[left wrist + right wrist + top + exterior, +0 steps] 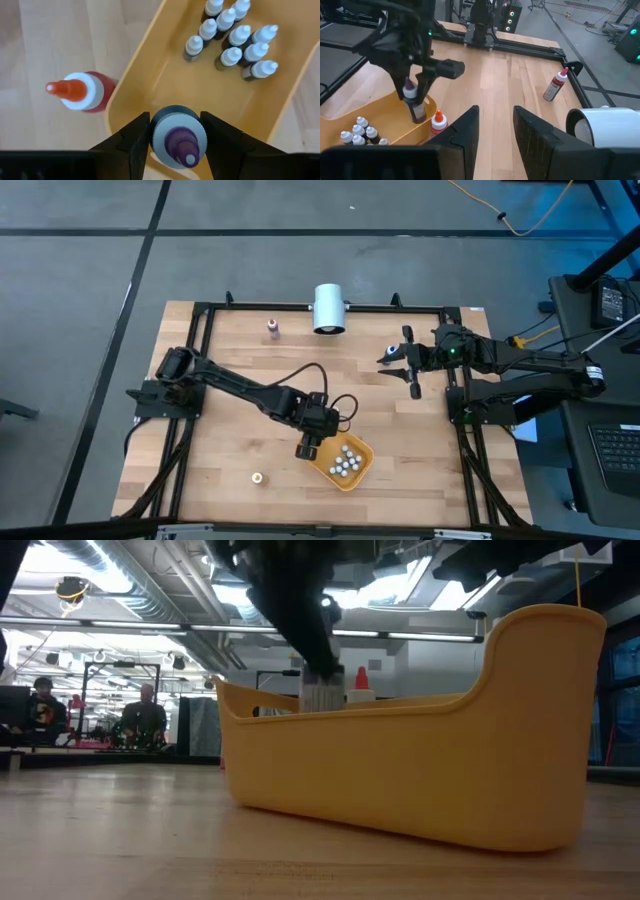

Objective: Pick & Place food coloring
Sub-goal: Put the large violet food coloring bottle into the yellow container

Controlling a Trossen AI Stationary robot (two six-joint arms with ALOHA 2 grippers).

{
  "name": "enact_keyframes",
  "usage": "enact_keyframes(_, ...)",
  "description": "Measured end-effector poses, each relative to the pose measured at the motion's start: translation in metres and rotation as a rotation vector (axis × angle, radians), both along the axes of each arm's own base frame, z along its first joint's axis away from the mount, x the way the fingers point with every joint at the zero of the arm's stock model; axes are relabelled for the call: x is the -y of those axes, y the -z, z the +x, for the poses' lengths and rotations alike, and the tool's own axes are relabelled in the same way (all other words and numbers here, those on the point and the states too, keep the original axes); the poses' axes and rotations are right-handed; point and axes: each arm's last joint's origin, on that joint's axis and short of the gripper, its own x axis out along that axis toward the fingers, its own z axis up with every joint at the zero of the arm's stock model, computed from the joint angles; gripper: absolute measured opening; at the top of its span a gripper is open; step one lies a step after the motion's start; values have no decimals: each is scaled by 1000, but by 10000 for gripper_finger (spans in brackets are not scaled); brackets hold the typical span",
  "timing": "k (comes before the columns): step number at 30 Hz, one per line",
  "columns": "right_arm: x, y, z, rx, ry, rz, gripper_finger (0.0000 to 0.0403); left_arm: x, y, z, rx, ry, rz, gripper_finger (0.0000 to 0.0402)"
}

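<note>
The orange tray [352,472] sits near the table's near edge, and several tiny white-topped bottles [235,37] stand in it. My left gripper [309,446] is at the tray's left rim, shut on a dark bottle with a purple tip [180,142]. A red bottle with an orange tip [80,92] stands on the table just outside the tray. My right gripper [495,125] waits open and empty near the table's right side [400,365]. My left gripper pinches the purple-tipped bottle between its two fingers [135,145], at the white cap [165,131] just below the tip. The fingers come from above, pointing down. The bottle stands upright [414,102] with its lower end inside the tray's wall; whether it touches the tray floor I cannot tell.
A big white cylinder [328,308] lies at the far edge, with a small red bottle [272,330] standing to its left. A small round thing [258,477] sits near the near edge, left of the tray. A black frame [200,315] rims the table.
</note>
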Motion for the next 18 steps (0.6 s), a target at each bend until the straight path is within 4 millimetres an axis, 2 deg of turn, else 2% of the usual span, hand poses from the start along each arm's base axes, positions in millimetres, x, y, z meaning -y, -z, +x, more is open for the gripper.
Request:
enact_keyframes(5,0,0,0,0,-1,0,123,-2,11,-1,2,8,10,158)
enact_keyframes(18,0,0,0,0,0,0,123,-13,10,4,33,28,18,160)
